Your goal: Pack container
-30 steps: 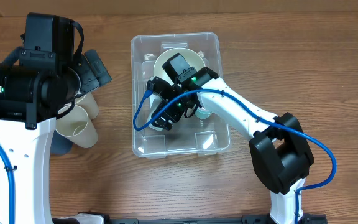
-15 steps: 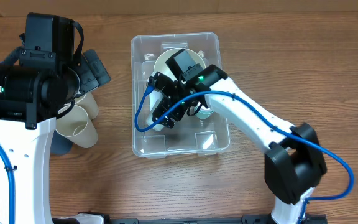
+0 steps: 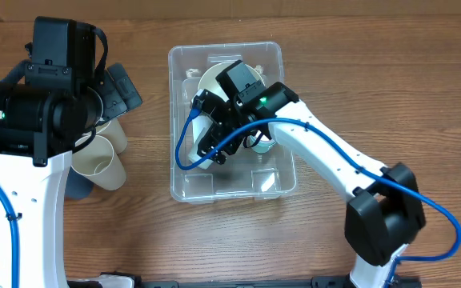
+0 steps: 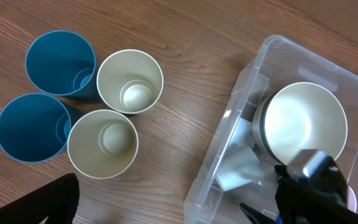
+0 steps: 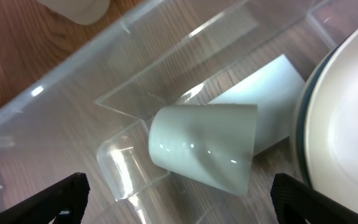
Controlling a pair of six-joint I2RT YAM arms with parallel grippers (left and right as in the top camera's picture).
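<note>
The container (image 3: 184,188) is a large clear bin at the table's middle; it also shows in the left wrist view (image 4: 227,134). A cream bowl (image 3: 213,80) sits in its far half. My right gripper (image 3: 211,149) is down inside the container, open. In the right wrist view its fingers (image 5: 185,208) are spread wide around a pale cup (image 5: 204,152) lying on its side on the container floor, not gripped, beside the white label (image 5: 266,93) and the bowl (image 5: 347,124). My left gripper (image 3: 123,88) is open and empty, above the cups to the container's left.
Two blue cups (image 4: 61,62) (image 4: 30,127) and two cream cups (image 4: 129,81) (image 4: 101,143) (image 3: 98,164) stand upright on the wood left of the container. In the overhead view they lie partly under my left arm.
My right gripper has risen a little, and its elbow has swung right. The left arm and the cups have not moved.
</note>
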